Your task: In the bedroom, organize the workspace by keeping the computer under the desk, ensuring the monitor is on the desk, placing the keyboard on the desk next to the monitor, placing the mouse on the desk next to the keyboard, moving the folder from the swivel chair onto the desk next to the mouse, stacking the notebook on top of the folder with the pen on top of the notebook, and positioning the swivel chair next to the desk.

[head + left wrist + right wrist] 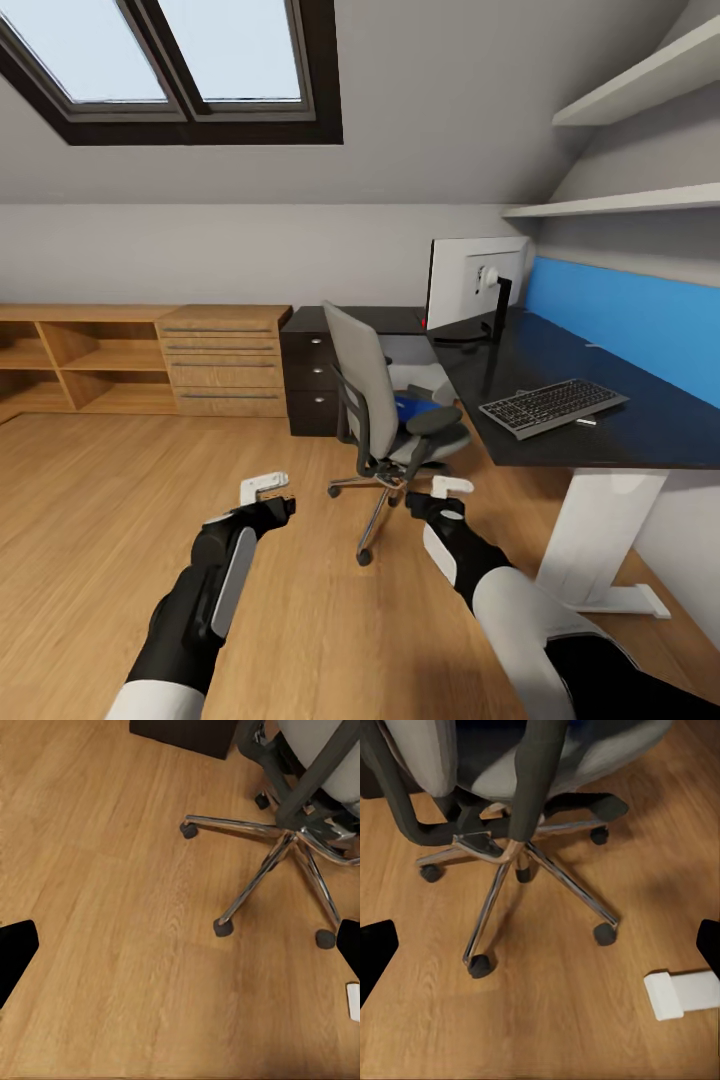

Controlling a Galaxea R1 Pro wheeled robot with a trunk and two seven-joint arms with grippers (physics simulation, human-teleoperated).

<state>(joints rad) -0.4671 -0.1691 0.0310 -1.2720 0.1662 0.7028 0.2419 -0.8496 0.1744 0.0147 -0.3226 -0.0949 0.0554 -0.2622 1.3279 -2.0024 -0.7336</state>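
Observation:
The grey swivel chair (385,420) stands on the wood floor, turned toward the black-topped desk (560,360). A blue folder (411,408) lies on its seat. The monitor (478,290) stands at the desk's far corner with its pale back toward me. Nearer the front edge lies the keyboard (552,406), and the small white pen (587,421) rests just beside it. My left gripper (266,488) and right gripper (452,486) hover open over the floor in front of the chair, holding nothing. The chair's metal star base (289,844) (510,859) lies ahead of both. Mouse, notebook and computer are out of view.
A black three-drawer unit (312,375) stands behind the chair, and a light wooden dresser (225,360) with open shelves runs along the far wall, at the left. The desk's white leg (600,530) and its foot (682,994) are at my right. Wall shelves (640,200) hang above the desk.

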